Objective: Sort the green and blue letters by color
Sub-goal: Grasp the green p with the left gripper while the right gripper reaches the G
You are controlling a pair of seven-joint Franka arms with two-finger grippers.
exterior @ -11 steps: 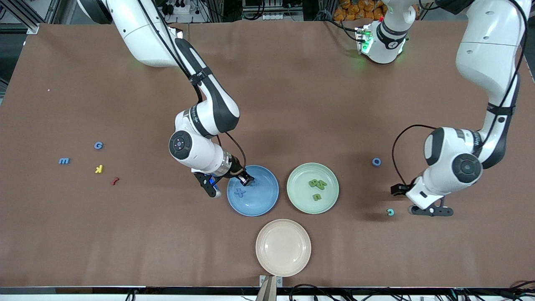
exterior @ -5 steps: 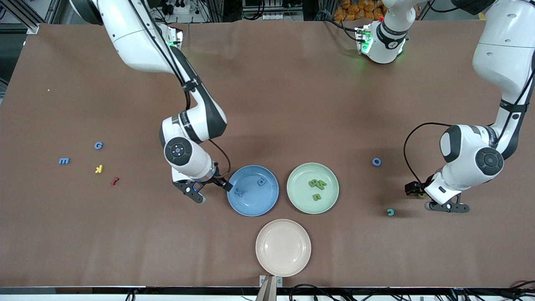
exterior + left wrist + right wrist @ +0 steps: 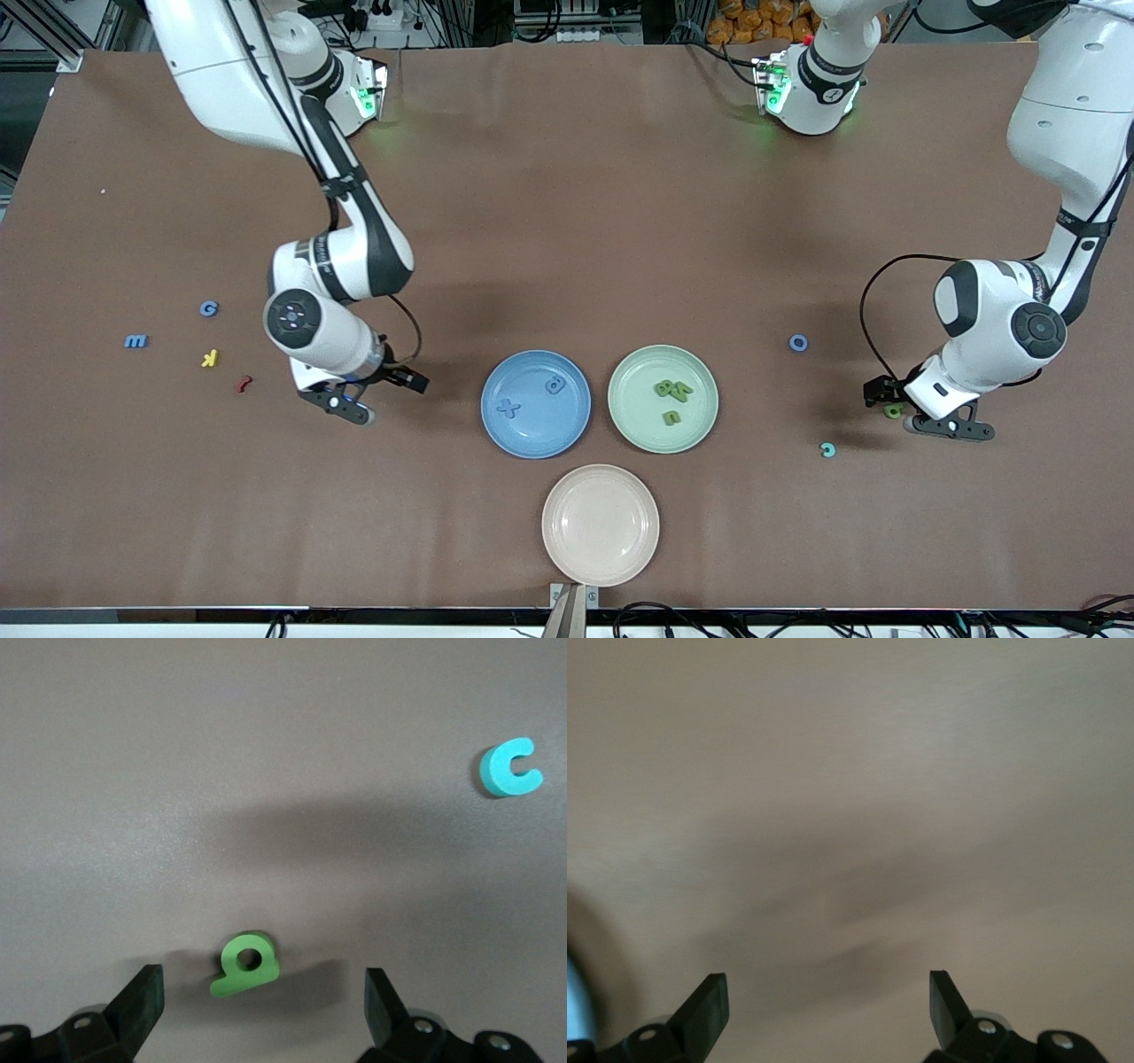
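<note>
Left wrist view: chunky green letter (image 3: pixel 245 963) lay flat on the matte brown table (image 3: pixel 266 771), between the spread fingers of the left gripper (image 3: pixel 262 1005), untouched; a teal c (image 3: pixel 509 767) lay well apart. Right gripper (image 3: pixel 376 394) hovered over bare table beside the glossy blue plate (image 3: pixel 496 425), jaws wide, empty.

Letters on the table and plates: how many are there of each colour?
Blue letters: 5: x, d, o, G, m.
Green letters: 4: three on the green plate, at and; one under the left claw.
Teal letter c: 1.
Yellow letter k: 1.
Dark red letter: 1.
Total: 12.
</note>
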